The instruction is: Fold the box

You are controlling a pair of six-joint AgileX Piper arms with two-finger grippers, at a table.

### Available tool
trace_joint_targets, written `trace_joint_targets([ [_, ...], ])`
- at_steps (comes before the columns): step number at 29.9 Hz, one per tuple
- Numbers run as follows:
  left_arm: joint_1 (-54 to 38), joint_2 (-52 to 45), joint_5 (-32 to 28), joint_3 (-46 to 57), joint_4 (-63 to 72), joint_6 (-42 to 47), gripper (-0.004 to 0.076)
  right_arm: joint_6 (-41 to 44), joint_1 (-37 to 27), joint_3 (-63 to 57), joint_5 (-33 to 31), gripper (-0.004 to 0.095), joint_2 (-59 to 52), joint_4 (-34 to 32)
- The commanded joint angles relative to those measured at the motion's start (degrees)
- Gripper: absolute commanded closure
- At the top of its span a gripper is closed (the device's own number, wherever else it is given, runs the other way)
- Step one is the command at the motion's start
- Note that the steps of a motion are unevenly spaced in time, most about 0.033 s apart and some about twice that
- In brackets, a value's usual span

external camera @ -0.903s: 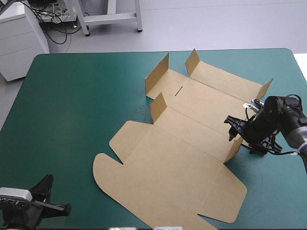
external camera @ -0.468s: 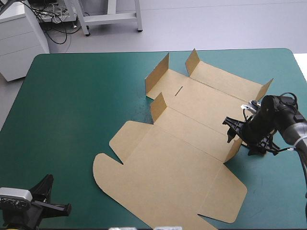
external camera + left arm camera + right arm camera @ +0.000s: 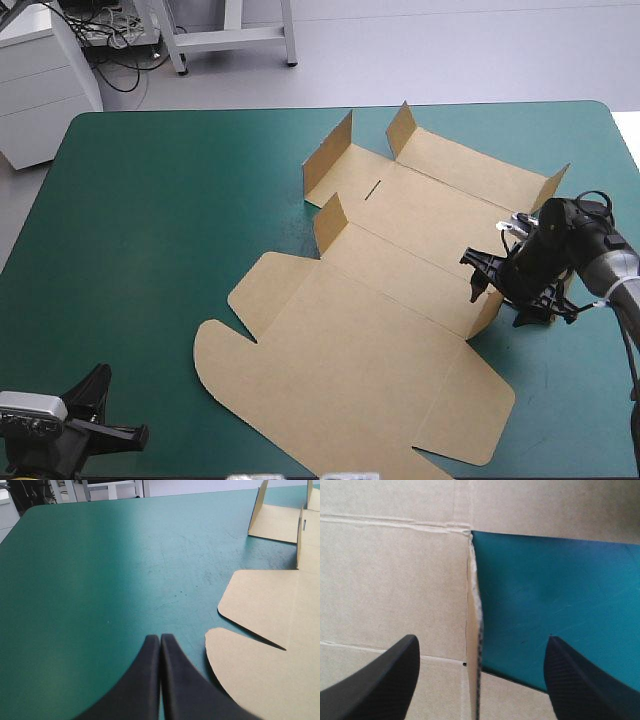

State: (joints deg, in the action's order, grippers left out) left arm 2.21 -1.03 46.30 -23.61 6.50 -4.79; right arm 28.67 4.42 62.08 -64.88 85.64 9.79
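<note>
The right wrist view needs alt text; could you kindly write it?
The right gripper, jaws open, straddles a raised flap of the brown box; its flat board lies to one side, the teal-green cover to the other.

Pale grey floor [image 3: 450,50] beyond teal-green table [image 3: 150,200] — white drawer cabinet [image 3: 40,90] far left, cables [image 3: 105,35], white frame legs [image 3: 235,38].

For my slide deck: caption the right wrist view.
Right arm's open jaws straddle the upright edge of a raised flap on the brown box, teal-green cover beyond.
</note>
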Motion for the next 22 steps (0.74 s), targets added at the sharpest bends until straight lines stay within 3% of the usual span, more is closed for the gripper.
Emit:
trace_joint_targets([
  [1,0.1,-0.7,-4.3,-1.4,0.6,0.2,0.0756,-0.5,0.2,1.6,0.1,0.0341,-1.7,0.4],
  [3,0.1,-0.7,-4.3,-1.4,0.6,0.2,0.0756,-0.6,0.2,1.6,-0.4,0.0479,-1.7,0.4],
  [7,0.1,-0.7,-4.3,-1.4,0.6,0.2,0.0756,-3.2,0.2,1.6,-0.8,0.0886,-1.7,0.5],
  [8,0.1,-0.7,-4.3,-1.4,0.6,0.2,0.0756,-3.4,0.2,1.6,-0.8,0.0930,-1.7,0.5],
  [15,0.1,-0.7,-4.3,-1.4,0.6,0.2,0.0756,-5.6,0.2,1.7,-0.8,0.0931,-1.7,0.5],
  [22,0.1,-0.7,-4.3,-1.4,0.6,0.4,0.0756,-21.4,0.2,2.5,1.1,0.0931,-1.7,0.4],
])
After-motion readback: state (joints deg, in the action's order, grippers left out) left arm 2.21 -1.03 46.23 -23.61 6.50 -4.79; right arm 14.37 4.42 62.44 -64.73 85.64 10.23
